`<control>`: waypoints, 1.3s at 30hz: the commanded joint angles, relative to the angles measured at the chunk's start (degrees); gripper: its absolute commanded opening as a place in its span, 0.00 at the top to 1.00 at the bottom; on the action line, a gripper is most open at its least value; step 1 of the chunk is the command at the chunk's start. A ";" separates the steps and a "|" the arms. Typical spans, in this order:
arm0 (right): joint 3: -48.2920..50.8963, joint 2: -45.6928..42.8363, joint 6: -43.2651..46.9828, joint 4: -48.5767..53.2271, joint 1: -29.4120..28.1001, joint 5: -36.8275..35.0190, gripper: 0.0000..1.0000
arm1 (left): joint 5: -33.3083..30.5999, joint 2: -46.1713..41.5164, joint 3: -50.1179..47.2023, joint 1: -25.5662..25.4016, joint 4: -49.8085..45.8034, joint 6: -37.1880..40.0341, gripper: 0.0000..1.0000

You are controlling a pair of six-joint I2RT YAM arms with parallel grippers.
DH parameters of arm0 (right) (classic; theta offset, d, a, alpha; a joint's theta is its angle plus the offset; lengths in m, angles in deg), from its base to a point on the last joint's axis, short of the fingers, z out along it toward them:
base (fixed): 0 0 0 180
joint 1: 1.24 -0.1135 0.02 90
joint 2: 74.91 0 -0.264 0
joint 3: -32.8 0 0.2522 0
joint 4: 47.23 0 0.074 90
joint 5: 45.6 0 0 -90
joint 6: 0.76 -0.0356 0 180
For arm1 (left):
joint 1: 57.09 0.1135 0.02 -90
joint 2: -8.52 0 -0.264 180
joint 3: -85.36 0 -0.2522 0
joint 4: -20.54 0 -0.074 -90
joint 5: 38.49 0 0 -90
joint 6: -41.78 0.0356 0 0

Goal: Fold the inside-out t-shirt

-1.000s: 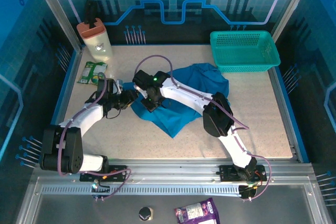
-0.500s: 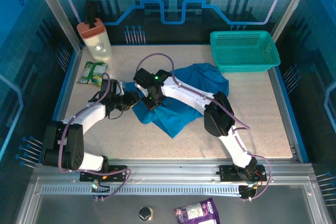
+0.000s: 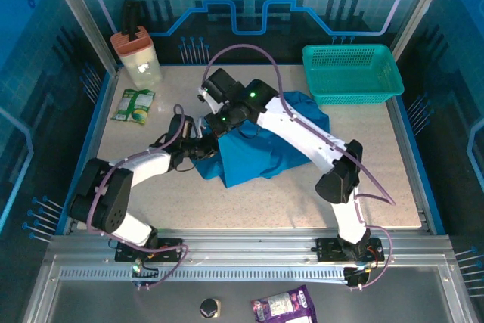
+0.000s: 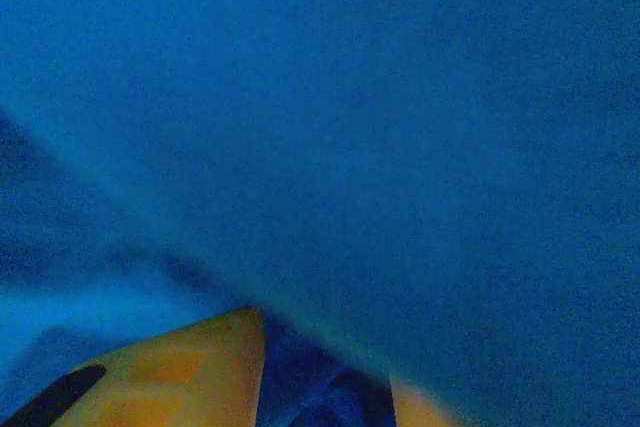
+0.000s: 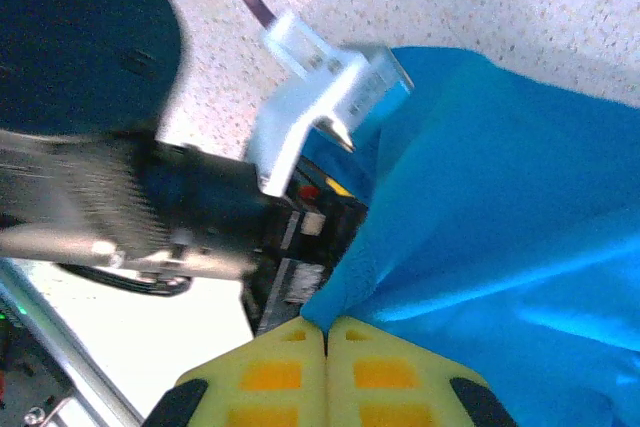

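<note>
While the right hand (image 5: 326,327) pinches the t-shirt (image 3: 249,166), the left hand's (image 4: 325,352) grip is unclear.

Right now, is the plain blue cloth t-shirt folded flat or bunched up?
Bunched up: the plain blue cloth t-shirt lies as a rumpled heap with no neat fold, one edge pinched in the shut right gripper.
</note>
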 commanded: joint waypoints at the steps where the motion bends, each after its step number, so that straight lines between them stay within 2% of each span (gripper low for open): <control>1: -2.27 -3.16 -1.91 1.21 0.38 2.76 1.00 | 2.87 2.74 3.08 -1.90 7.97 -1.41 0.61; 7: -5.31 -4.41 -3.55 -0.69 0.49 4.95 1.00 | 4.17 6.50 6.81 -6.22 13.12 -1.58 0.55; 13: -12.59 -2.43 -4.91 -1.75 -0.08 11.04 1.00 | 4.06 11.47 9.00 -9.77 18.24 -1.74 0.50; 16: -17.82 -1.78 -5.33 -1.83 -1.00 13.36 1.00 | 3.77 14.57 11.04 -11.05 18.45 -1.22 0.48; 21: -21.24 -3.43 -6.40 -4.32 -2.10 16.31 1.00 | 4.54 18.65 15.76 -14.73 15.68 4.68 0.42; 24: -21.19 -5.23 -7.10 -6.43 -2.13 17.11 1.00 | 2.69 21.11 19.61 -17.35 10.43 9.56 0.39; 33: -21.23 -9.40 -8.52 -10.87 -2.63 22.79 1.00 | -13.16 31.49 35.30 -24.66 -12.84 23.37 0.28; 36: -20.94 -10.63 -7.77 -9.80 -2.72 22.03 1.00 | -18.59 36.72 43.16 -26.35 -23.24 25.93 0.26; 39: -19.10 -12.63 -6.04 -7.18 -2.65 17.91 1.00 | -23.34 40.94 49.31 -27.70 -31.53 28.94 0.26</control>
